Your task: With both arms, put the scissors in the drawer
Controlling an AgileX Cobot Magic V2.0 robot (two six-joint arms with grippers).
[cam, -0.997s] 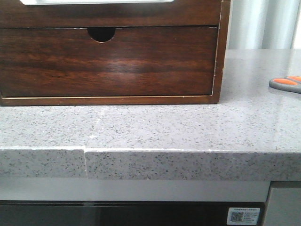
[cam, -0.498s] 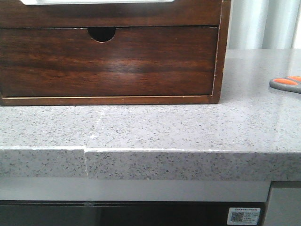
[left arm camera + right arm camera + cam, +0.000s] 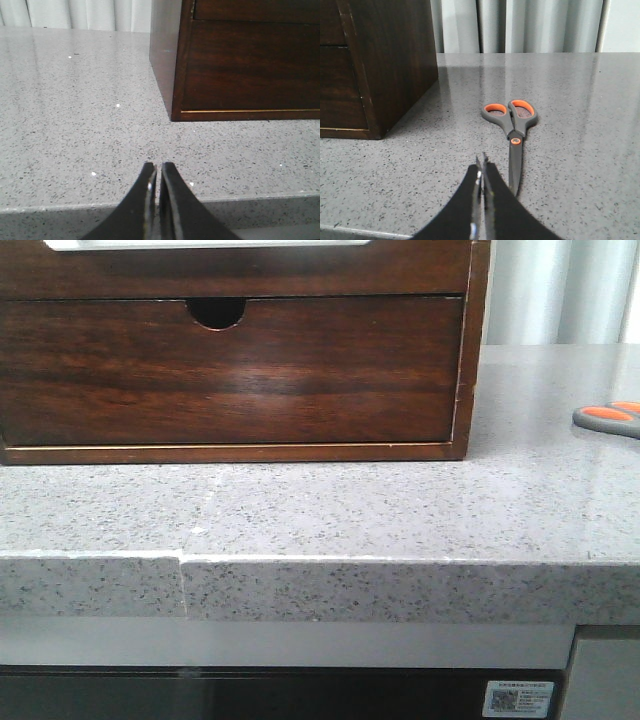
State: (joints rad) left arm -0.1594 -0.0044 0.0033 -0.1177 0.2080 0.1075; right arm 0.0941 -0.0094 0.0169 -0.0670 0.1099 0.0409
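Front camera is looking low and close at the wooden chest (image 3: 235,350); both wrist cameras see it off to one side on the countertop (image 3: 75,100).

Speckled grey stone counter (image 3: 330,510) — pale curtains (image 3: 540,25) hanging behind it.

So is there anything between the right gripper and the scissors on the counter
Nothing visible. The right gripper, jaws together, sits just short of the scissors, which lie flat on bare counter with blades toward it. The wooden chest stands off to the side, clear of that path.
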